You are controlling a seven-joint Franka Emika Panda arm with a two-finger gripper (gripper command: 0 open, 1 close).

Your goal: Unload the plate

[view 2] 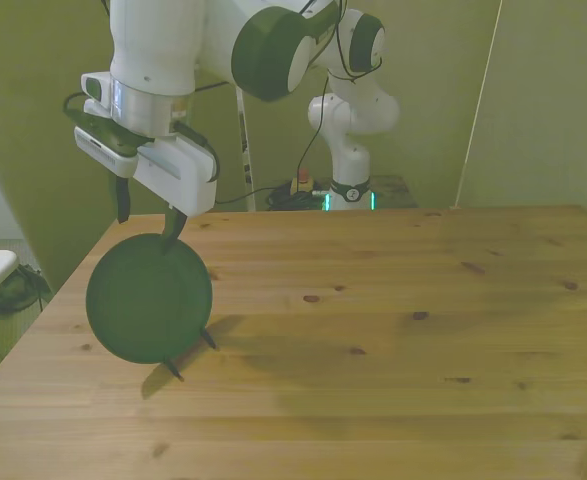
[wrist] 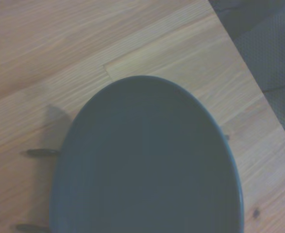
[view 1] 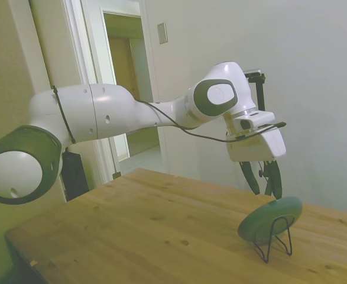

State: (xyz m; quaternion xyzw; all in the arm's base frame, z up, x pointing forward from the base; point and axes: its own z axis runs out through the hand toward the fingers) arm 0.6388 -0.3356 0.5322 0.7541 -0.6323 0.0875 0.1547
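The dark grey-green plate (view 1: 271, 219) (view 2: 148, 298) leans almost upright in a thin black wire stand (view 1: 278, 239) (view 2: 176, 369) on the wooden table. My gripper (view 1: 266, 190) (view 2: 145, 228) hangs just above the plate's top rim, pointing down and open, one finger on each side of the rim line. Nothing is held between the fingers. The wrist view is filled by the plate's smooth face (wrist: 147, 160), with two stand feet (wrist: 40, 153) poking out beside it.
The plate stands near the table's edge (view 2: 48, 320) at the front view's left, where the floor drops away (wrist: 273, 53). Bare wood (view 2: 403, 300) stretches across the rest of the tabletop. A wall and a doorway lie behind the arm in the side view.
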